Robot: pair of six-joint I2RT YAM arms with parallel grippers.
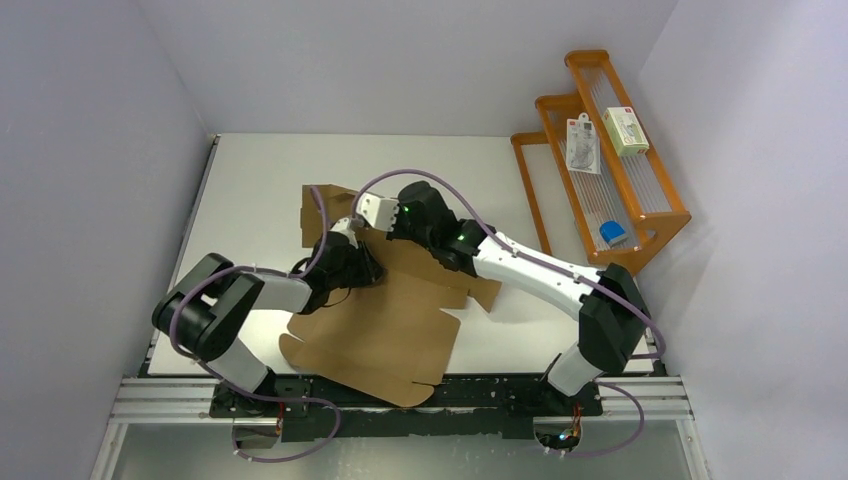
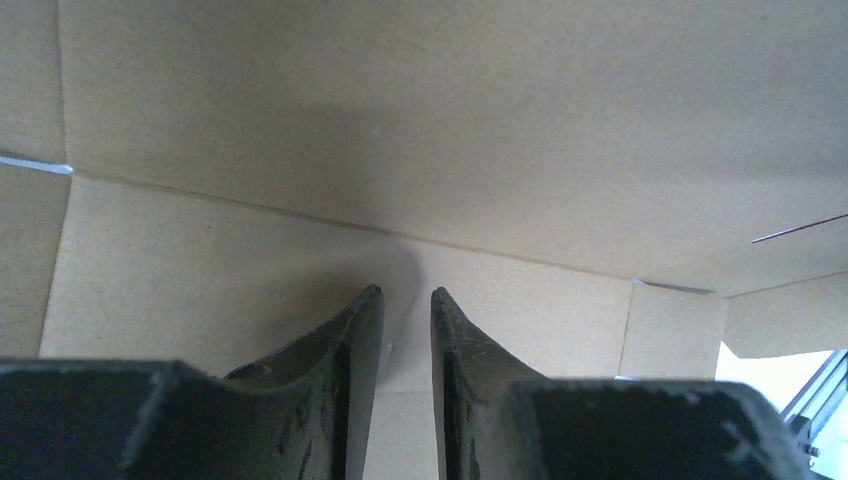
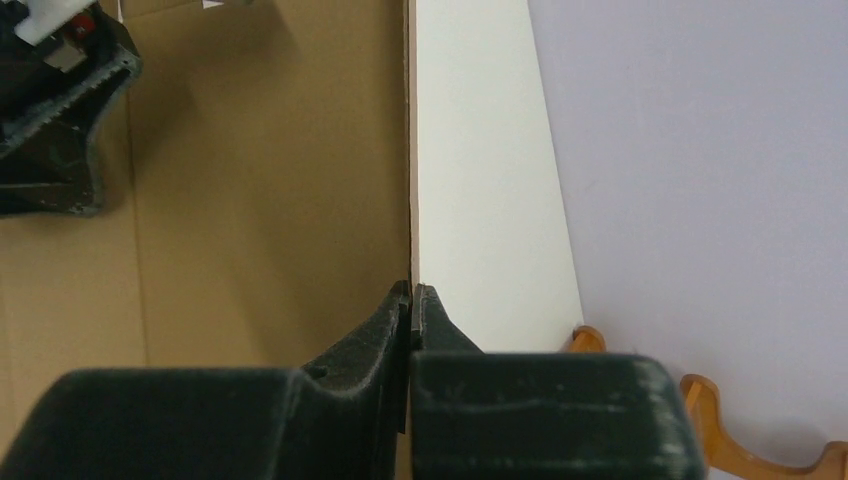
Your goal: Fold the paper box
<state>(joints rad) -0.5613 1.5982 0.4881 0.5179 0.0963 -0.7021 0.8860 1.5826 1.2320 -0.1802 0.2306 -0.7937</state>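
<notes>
- The paper box (image 1: pixel 390 320) is lying as a mostly flat brown cardboard sheet on the white table (image 1: pixel 260 180), in the middle of it between the two arms.
- The near corner of the sheet is reaching over the near edge of the table, above the metal rail where the arm bases are standing.
- Both arms are reaching inward to the far part of the sheet, and their wrists are meeting close together there.
- The right end effector (image 3: pixel 411 288) is pressing its two fingers together on a straight edge of the cardboard, so it is gripping the sheet. The bare table is showing just beside that edge.
- The left end effector (image 2: pixel 405 292) is keeping its fingers only a little apart. The narrow gap is showing nothing inside it, and the tips are pointing at the cardboard close to a fold line.
- In the left wrist view one panel is rising above this fold line, so the sheet is bending there.
- An orange rack (image 1: pixel 655 228) is standing at the far right of the table, well apart from the cardboard, with small white packages in it.
</notes>
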